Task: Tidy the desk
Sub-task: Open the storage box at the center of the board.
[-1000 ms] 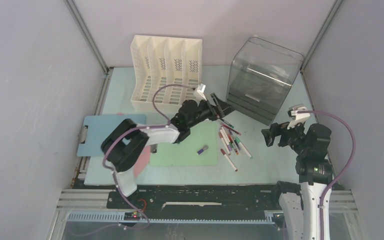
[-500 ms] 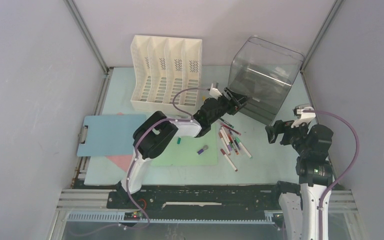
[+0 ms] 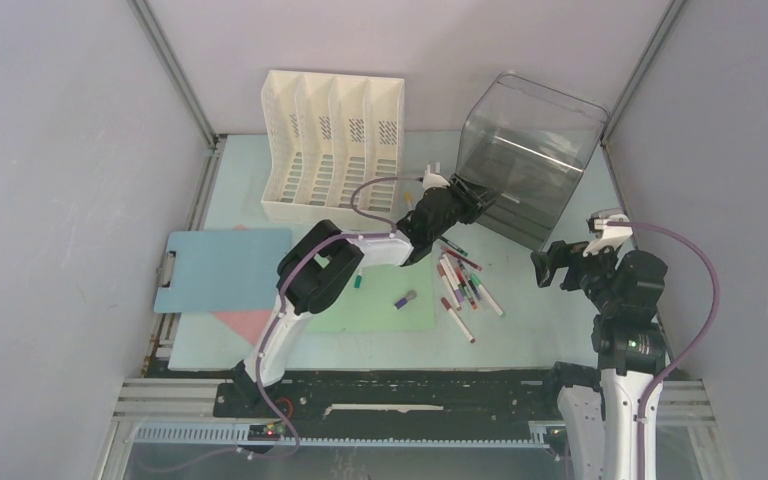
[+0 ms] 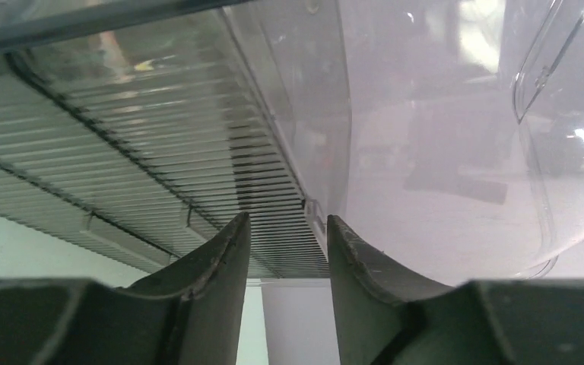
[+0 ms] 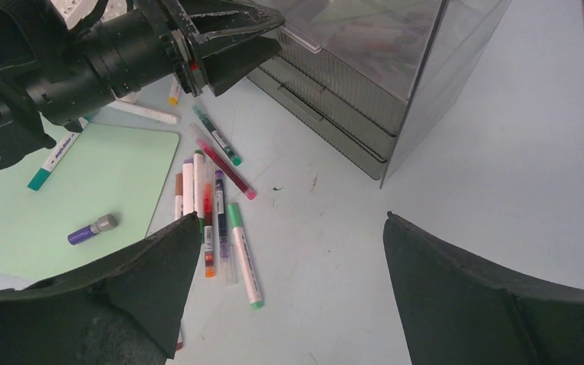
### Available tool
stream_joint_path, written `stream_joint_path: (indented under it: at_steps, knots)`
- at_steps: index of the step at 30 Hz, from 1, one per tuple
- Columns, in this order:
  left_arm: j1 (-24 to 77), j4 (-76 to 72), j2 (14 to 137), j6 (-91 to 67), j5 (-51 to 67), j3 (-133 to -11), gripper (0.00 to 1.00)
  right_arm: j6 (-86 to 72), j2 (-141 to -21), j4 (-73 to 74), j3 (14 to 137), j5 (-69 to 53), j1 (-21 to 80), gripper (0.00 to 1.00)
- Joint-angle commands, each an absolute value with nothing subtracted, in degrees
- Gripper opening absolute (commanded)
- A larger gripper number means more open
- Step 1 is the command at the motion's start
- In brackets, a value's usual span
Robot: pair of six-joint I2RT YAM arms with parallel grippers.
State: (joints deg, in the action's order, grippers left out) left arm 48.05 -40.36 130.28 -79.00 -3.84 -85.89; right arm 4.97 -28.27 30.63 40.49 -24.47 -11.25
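The desk (image 3: 560,320) is a pale mint tabletop. My left gripper (image 3: 470,205) reaches the front of the smoky clear drawer box (image 3: 525,150) at the back right. In the left wrist view its fingers (image 4: 228,258) stand a narrow gap apart, with nothing between them and the box's ribbed drawer fronts (image 4: 160,152) just beyond the tips. Several markers (image 3: 465,285) lie loose below that gripper. My right gripper (image 3: 550,268) hovers wide open to the right of the markers (image 5: 209,213), holding nothing.
A white file rack (image 3: 332,140) stands at the back left. A blue clipboard (image 3: 220,268) overlaps a pink sheet (image 3: 240,322) at the left. A green sheet (image 3: 380,310) carries a small purple cap (image 3: 406,298) and a teal-tipped marker (image 3: 358,283).
The left arm has stretched right and back until its gripper reaches the drawer box, and its jaws have narrowed. The right gripper has shifted slightly right and stays open.
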Motion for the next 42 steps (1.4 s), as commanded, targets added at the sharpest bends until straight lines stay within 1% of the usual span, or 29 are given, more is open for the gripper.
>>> stream_joint_path:
  at_steps: [1,2,5,8,9,11,12,16,23,27,31,37,42]
  knots:
    - [48.73,-36.21,131.75,-79.06,-5.33,-91.14,0.40,4.22,-27.67,28.92,42.54,-24.36,-11.47,0.96]
    - [48.71,-35.46,132.23,-79.10,-5.05,-92.01,0.36,4.22,-27.67,28.92,42.54,-24.30,-11.43,0.97]
    - [48.70,-34.65,133.20,-79.66,-5.21,-93.28,0.29,4.28,-27.55,28.98,42.49,-24.41,-11.43,0.97]
    - [48.69,-34.51,133.65,-80.14,-5.38,-93.79,0.20,4.24,-27.38,28.92,42.44,-24.53,-11.46,0.97]
    - [48.75,-34.47,133.75,-80.15,-5.28,-94.03,0.15,4.27,-27.30,28.92,42.42,-24.60,-11.43,0.97]
    - [48.73,-34.45,133.58,-79.88,-5.12,-93.97,0.03,4.25,-27.37,28.92,42.45,-24.59,-11.43,0.97]
    - [48.70,-34.45,133.33,-79.58,-4.98,-93.84,0.01,4.30,-27.29,28.92,42.45,-24.56,-11.45,0.97]
    - [48.72,-36.13,130.64,-78.36,-4.72,-90.86,0.00,4.19,-27.30,28.92,42.43,-24.76,-11.43,0.97]
    - [48.82,-46.13,122.69,-78.81,-5.81,-79.31,0.00,3.54,-27.89,28.92,42.44,-27.07,-11.47,0.97]
    - [48.87,-50.79,119.46,-78.79,-5.42,-75.11,0.00,2.78,-28.48,29.12,42.76,-29.86,-11.59,0.97]
    - [48.86,-53.35,116.92,-77.88,-3.83,-72.11,0.00,0.81,-30.54,29.47,43.89,-37.28,-14.15,0.97]
    - [48.56,-56.76,114.27,-76.05,-2.31,-69.02,0.00,-4.25,-38.07,30.05,49.35,-51.66,-20.44,0.96]
    - [48.39,-60.04,114.88,-75.70,-0.45,-70.15,0.00,-9.91,-42.52,25.60,51.33,-58.14,-24.15,0.96]
